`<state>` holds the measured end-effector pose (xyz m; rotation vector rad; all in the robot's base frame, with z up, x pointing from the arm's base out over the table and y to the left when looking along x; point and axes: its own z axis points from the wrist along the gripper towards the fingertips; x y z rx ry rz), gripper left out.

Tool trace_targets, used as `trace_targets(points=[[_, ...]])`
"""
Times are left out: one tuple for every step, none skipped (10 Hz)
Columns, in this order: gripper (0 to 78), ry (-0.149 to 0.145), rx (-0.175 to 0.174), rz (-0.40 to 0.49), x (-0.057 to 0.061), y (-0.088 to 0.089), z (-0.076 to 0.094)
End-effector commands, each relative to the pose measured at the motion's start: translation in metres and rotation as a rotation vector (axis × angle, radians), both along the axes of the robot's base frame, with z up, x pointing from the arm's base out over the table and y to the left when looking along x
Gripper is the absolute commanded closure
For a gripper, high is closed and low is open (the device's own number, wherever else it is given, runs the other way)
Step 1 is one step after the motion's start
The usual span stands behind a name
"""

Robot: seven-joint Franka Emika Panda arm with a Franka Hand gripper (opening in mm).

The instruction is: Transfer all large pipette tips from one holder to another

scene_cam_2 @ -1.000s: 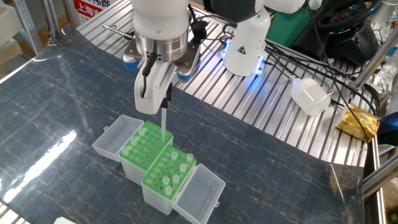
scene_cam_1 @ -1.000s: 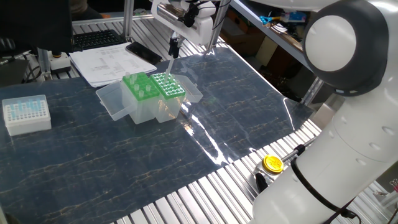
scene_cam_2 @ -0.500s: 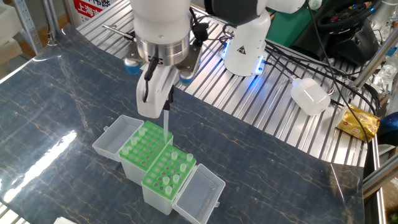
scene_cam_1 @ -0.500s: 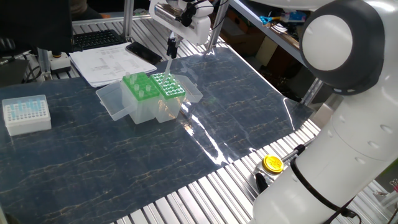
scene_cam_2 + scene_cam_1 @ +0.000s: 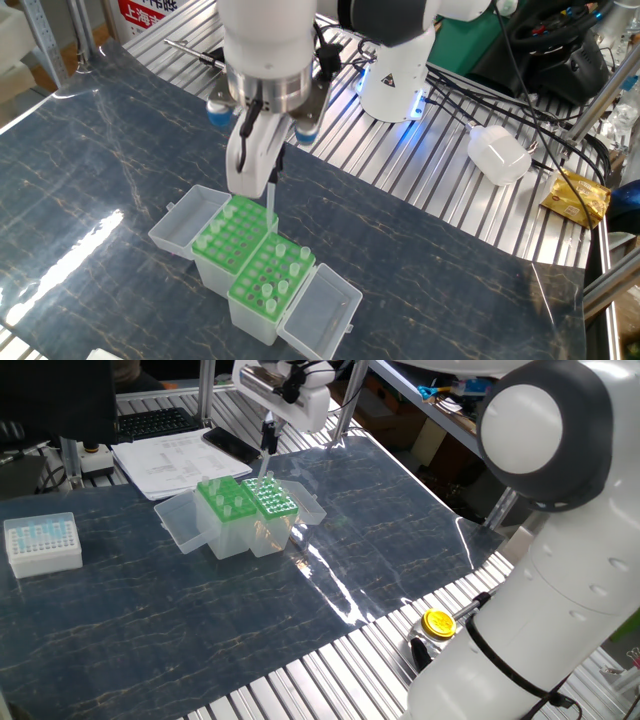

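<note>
on the dark marbled tabletop (image 5: 200, 610), edged by ribbed aluminium slats, two green-topped clear plastic tip holders (image 5: 250, 262) stand touching side by side, their clear lids (image 5: 320, 310) hinged open outward. above them the white two-finger gripper (image 5: 272, 178) seems closed on one long clear pipette tip (image 5: 270, 200), which hangs upright over the holders' shared edge. more tips stand in the nearer holder. a small white box (image 5: 42, 544) sits well apart, with open tabletop between.
</note>
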<state>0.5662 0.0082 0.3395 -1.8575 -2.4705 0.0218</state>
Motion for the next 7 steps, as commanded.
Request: trace_targets(points=[[76.4, -0.005, 0.001, 0.001, 0.0022, 0.0012, 0.0003], [76.4, -0.006, 0.000, -0.002, 0.0034, 0.0024, -0.0005], [76.4, -0.006, -0.002, -0.003, 0.0037, 0.0030, -0.0007], [76.4, -0.006, -0.002, -0.003, 0.0031, 0.0037, -0.0003], [76.4, -0.006, 0.001, -0.005, 0.0025, 0.0047, 0.0001], [76.4, -0.007, 0.003, -0.005, 0.0022, 0.0053, 0.0002], [76.4, -0.007, 0.004, -0.005, 0.0023, 0.0054, 0.0001]])
